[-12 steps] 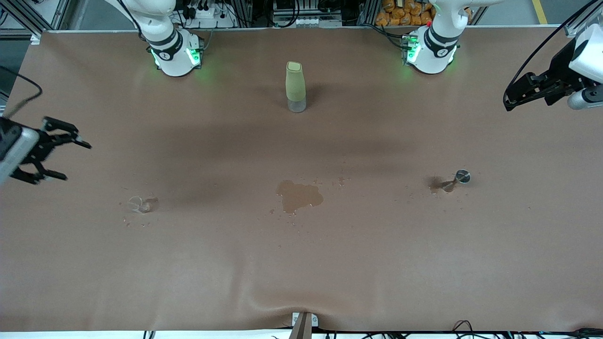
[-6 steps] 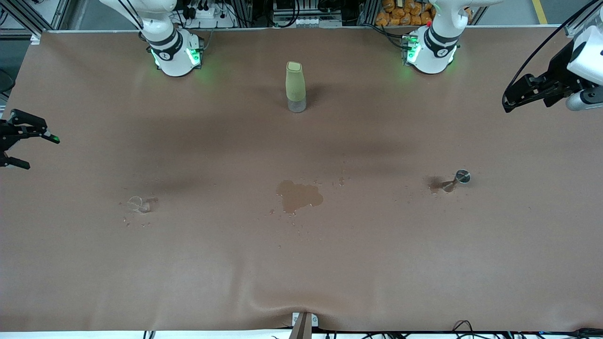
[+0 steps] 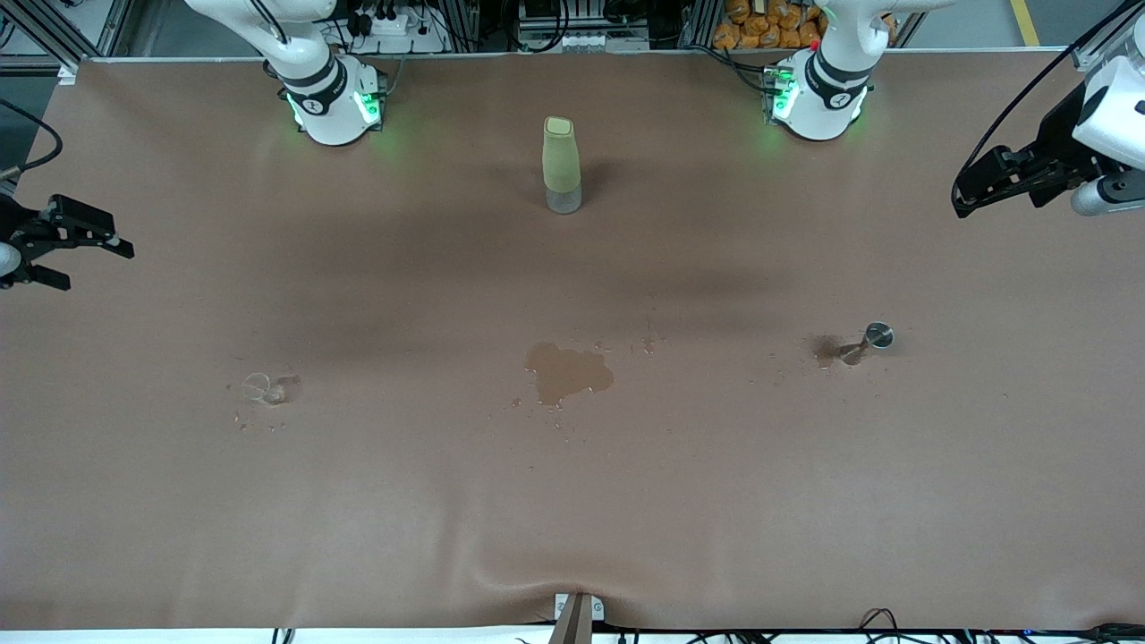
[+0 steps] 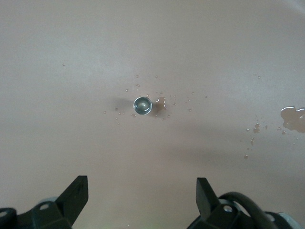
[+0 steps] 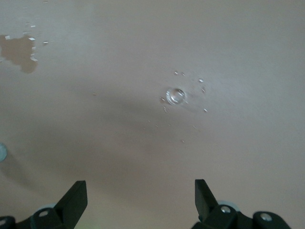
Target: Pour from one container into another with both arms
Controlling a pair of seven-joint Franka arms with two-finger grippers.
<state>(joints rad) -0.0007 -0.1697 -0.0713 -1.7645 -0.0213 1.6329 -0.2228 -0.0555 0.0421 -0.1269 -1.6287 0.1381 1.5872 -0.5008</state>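
1. Front view: the tiny clear glass cup (image 3: pixel 261 387) is sitting on the brown table (image 3: pixel 572 501) toward the right arm's end, with droplets scattered around it. The steel jigger (image 3: pixel 869 341) is standing toward the left arm's end, well apart from the cup, beside a small wet patch. A brown puddle (image 3: pixel 567 372) is lying between them, and a pale-green bottle (image 3: pixel 561 165) is standing upright farther from the camera, between the two arm bases. The right gripper (image 3: pixel 67 252) is hanging over its own end of the table with fingers spread and holding nothing. The left gripper (image 3: pixel 979 183) is hanging over the table's edge at the left arm's end.

2. Left wrist view: the left gripper (image 4: pixel 142 200) is hovering with its fingers (image 4: pixel 76 193) spread wide and empty, and the jigger (image 4: pixel 142 105) is showing its round rim below, ringed by droplets.

3. Right wrist view: the right gripper (image 5: pixel 140 200) is hovering wide open, gripping nothing, with the glass cup (image 5: pixel 176 95) below on the table among droplets.
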